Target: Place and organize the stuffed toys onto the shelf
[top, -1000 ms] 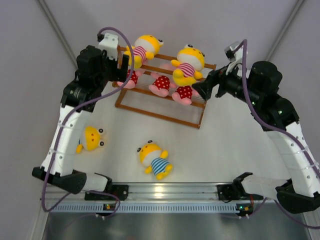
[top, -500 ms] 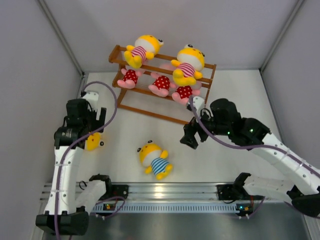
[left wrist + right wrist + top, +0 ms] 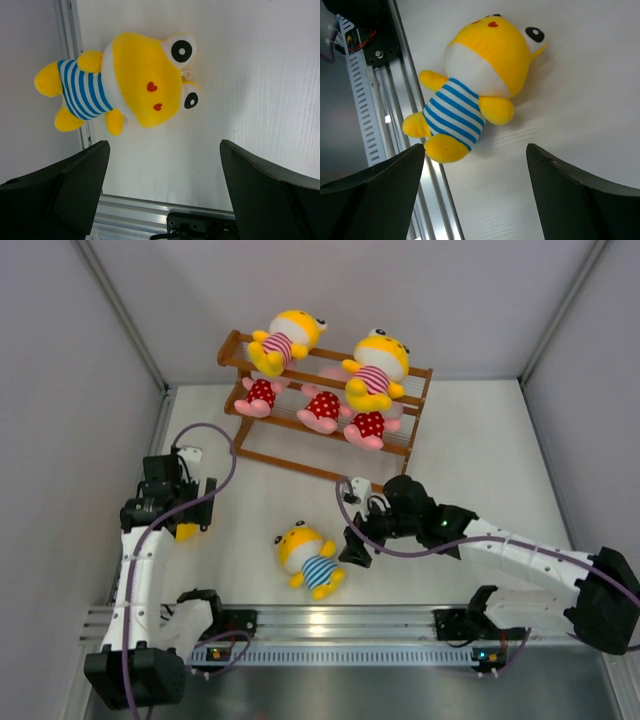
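Note:
The brown wooden shelf (image 3: 318, 470) stands at the back. Two yellow toys in pink-striped shirts (image 3: 283, 340) (image 3: 376, 370) sit on its top tier, and three pink toys in red dotted outfits (image 3: 322, 407) on the middle tier. A yellow blue-striped toy (image 3: 312, 560) lies on the table; my right gripper (image 3: 355, 545) is open just right of it, and it fills the right wrist view (image 3: 475, 85) ahead of the gripper (image 3: 475, 190). My left gripper (image 3: 185, 505) is open above another blue-striped toy (image 3: 135, 85), mostly hidden in the top view (image 3: 186, 531).
An aluminium rail (image 3: 330, 620) runs along the near table edge, close to the middle toy's feet (image 3: 390, 100). The left toy lies against the left wall's metal strip (image 3: 75, 75). Grey walls close in the sides and back.
Both arms have come down from the shelf to the table. The left now hangs over the left toy; the right has moved left beside the middle toy.

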{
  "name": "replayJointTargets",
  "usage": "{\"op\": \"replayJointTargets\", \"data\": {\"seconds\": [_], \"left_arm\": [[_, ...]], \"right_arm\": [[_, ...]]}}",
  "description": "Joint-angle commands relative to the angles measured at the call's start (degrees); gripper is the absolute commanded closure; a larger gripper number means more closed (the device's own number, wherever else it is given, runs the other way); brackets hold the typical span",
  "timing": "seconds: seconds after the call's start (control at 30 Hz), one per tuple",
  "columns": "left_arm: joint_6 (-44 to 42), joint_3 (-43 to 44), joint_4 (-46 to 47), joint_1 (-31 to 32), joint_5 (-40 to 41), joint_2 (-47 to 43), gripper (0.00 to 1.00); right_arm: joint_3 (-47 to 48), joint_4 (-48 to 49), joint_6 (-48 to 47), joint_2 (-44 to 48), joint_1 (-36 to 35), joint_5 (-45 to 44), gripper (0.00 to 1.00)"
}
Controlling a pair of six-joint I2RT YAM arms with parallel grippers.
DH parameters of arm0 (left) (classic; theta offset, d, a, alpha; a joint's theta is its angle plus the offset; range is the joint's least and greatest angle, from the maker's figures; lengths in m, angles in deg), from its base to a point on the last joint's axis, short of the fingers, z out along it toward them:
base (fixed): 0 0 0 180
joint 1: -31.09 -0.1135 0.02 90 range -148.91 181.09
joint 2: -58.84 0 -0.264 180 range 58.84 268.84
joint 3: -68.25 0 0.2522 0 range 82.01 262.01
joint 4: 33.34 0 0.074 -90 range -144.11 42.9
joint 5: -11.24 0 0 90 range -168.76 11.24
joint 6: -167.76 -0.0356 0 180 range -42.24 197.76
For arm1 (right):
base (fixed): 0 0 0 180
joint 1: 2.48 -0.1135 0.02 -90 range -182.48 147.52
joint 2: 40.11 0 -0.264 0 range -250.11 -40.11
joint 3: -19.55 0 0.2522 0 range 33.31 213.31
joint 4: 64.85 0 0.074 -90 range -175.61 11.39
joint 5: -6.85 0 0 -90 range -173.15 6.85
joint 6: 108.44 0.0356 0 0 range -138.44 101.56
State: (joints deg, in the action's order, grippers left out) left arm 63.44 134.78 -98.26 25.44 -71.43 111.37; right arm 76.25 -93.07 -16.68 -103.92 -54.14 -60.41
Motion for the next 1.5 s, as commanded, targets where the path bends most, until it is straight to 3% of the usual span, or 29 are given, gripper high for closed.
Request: {"op": "replayJointTargets", "data": {"seconds": [0.0, 0.37, 0.47, 0.63, 0.77, 0.8, 0.83, 0.93, 1.1, 1.17, 1.33, 1.47], "left_arm": [[-0.8, -0.4, 3.1, -0.6, -0.5, -0.2, 0.03], [-1.1, -0.6, 3.0, -0.7, -1.0, 0.8, 0.03], [-1.1, -0.6, 3.0, -0.8, -1.1, 1.1, 0.03], [-1.1, -0.4, 3.0, -0.9, -1.1, 1.3, 0.03], [-1.1, 0.7, 2.9, -0.9, -1.4, 2.0, 0.03], [-1.0, 0.8, 3.0, -0.9, -1.4, 2.1, 0.03], [-1.1, 0.8, 3.0, -0.9, -1.4, 2.3, 0.03], [-1.1, 0.9, 3.0, -0.9, -1.5, 2.5, 0.03], [-1.1, 0.9, 3.0, -0.9, -1.7, 2.4, 0.03], [-1.1, 0.9, 3.0, -0.9, -1.7, 2.2, 0.03], [-1.1, 0.9, 3.0, -0.9, -1.8, 2.1, 0.03], [-1.1, 0.9, 3.0, -0.9, -1.8, 2.0, 0.03]], "right_arm": [[-3.2, 12.4, -0.7, -2.2, -1.6, 9.3, 0.18], [-8.3, 17.9, -0.6, -7.2, -6.7, 7.7, 0.18], [-7.8, 20.8, 1.8, -11.3, -7.1, 5.3, 0.24], [-6.3, 22.3, 3.0, -14.6, -7.4, 4.2, 0.44], [-5.7, 18.3, 3.5, -15.6, -7.7, -1.8, 0.73], [-5.6, 18.1, 3.9, -15.5, -7.6, -2.4, 0.91], [-5.7, 18.1, 4.3, -14.8, -7.6, -3.1, 1.0], [-6.7, 20.5, 7.9, -12.7, -7.6, -5.4, 1.0], [-13.7, 35.5, 25.0, -2.1, -7.6, -21.8, 1.0], [-14.2, 36.4, 29.3, 0.9, -7.6, -30.9, 1.0], [-16.1, 40.6, 28.4, 3.0, -7.3, -42.8, 1.0], [-13.5, 39.0, 27.8, -0.1, -4.2, -41.3, 1.0]]}}
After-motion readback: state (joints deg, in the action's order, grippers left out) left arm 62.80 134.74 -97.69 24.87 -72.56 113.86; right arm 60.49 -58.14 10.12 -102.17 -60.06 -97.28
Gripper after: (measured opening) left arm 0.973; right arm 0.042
